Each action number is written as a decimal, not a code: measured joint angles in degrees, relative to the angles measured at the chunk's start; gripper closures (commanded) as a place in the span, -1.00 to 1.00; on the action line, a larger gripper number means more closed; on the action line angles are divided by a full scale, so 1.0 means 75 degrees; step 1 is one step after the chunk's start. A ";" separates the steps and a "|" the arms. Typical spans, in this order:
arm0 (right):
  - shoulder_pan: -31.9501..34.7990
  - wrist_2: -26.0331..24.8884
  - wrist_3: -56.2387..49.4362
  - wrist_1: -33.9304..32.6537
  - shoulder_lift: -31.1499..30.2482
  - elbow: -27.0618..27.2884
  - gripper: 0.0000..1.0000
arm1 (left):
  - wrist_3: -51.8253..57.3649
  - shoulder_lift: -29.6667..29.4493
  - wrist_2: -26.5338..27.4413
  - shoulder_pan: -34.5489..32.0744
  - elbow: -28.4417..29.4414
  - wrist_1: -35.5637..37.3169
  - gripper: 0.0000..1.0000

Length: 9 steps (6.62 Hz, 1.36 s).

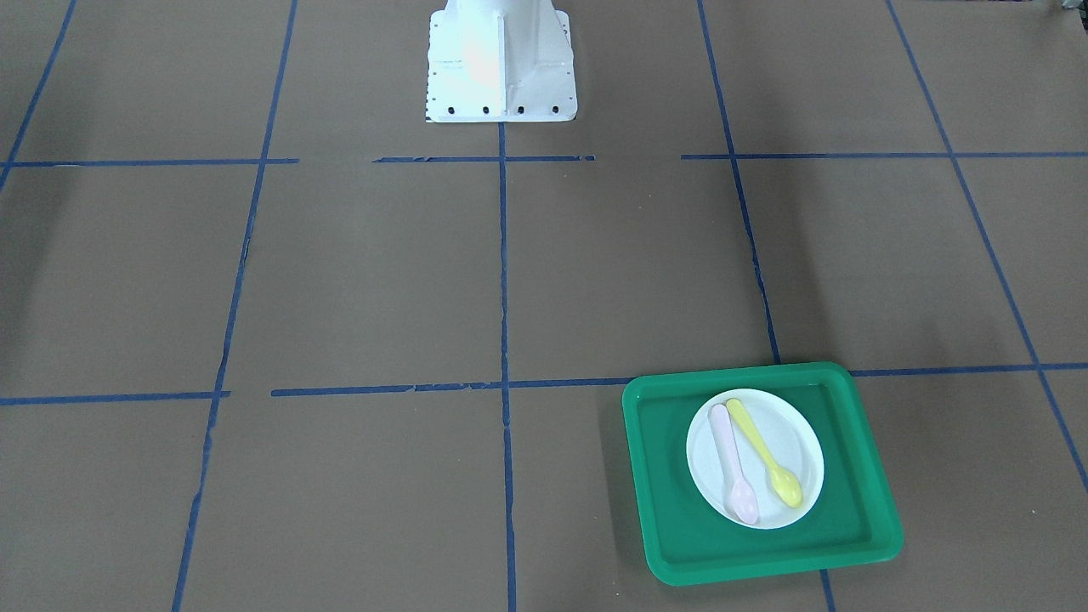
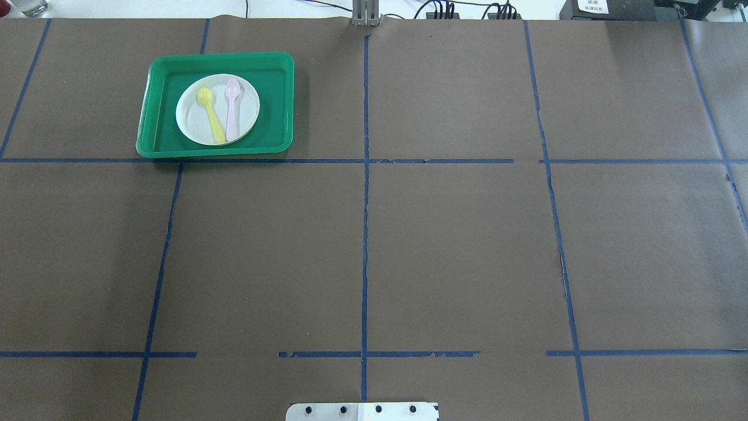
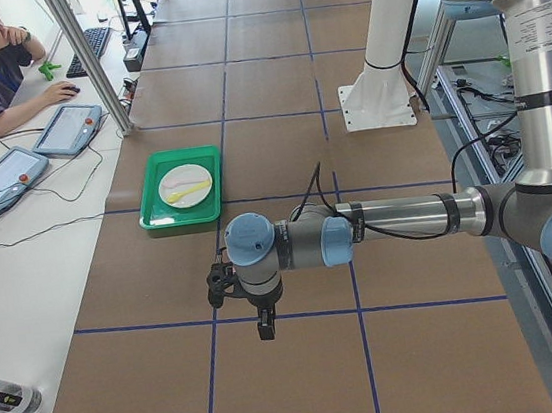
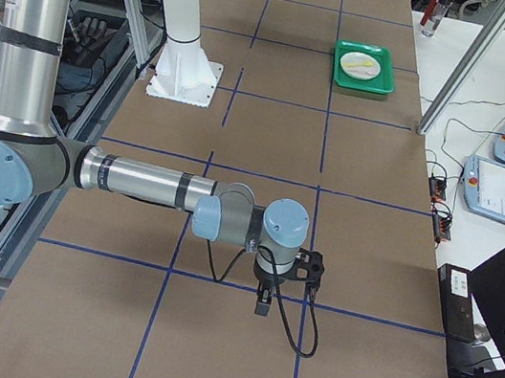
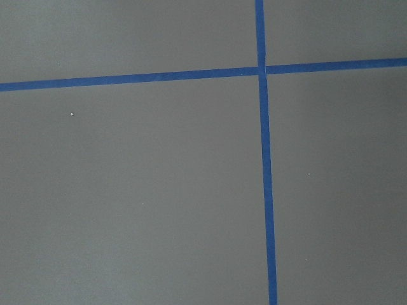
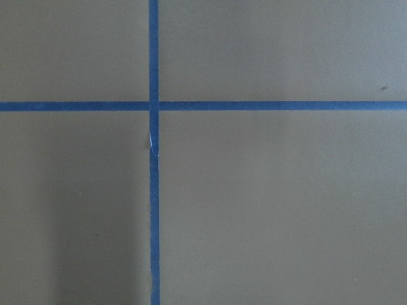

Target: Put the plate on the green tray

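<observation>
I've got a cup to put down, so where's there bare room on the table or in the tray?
The table is bare from the tray's right rim across to the far edge, and from its near rim down to the robot base. The tray is crowded: only narrow strips ring the plate.

Front view: across the table (image 1: 374, 280) from the robot, facing its base (image 1: 500, 64) and looking steeply down; the tray (image 1: 663, 476) sits low right.
Overhead view: behind the robot, looking forward and down; it shares the tray and the taped table with the front view, turned around.
Left side view: from the table's end; left gripper (image 3: 265, 324) near the lens, tray beyond it.
Right side view: from the opposite end; right gripper (image 4: 262, 305) near the lens, tray far beyond it.
Left wrist view: close, straight down on a tape cross (image 5: 261, 67).
Right wrist view: close, straight down on a tape cross (image 6: 153, 105).
</observation>
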 measured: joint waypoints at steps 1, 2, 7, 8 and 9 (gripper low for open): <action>0.0000 0.0000 0.0000 0.0000 0.0000 -0.0001 -1.00 | -0.0016 -0.0001 -0.0215 -0.0001 0.0088 -0.0018 -1.00; 0.0000 0.0000 0.0000 0.0000 0.0000 -0.0003 -1.00 | -0.0025 -0.0010 -0.0435 0.0000 0.0154 -0.0038 -1.00; 0.0000 0.0000 0.0000 0.0000 0.0000 -0.0003 -1.00 | -0.0034 -0.0045 -0.0510 -0.0001 0.0165 -0.0062 -1.00; 0.0000 0.0000 0.0000 0.0000 0.0000 0.0001 -1.00 | -0.0032 -0.0045 -0.0500 -0.0001 0.0158 -0.0060 -1.00; 0.0000 0.0000 0.0000 0.0000 0.0000 0.0001 -1.00 | -0.0032 -0.0046 -0.0496 -0.0001 0.0152 -0.0055 -1.00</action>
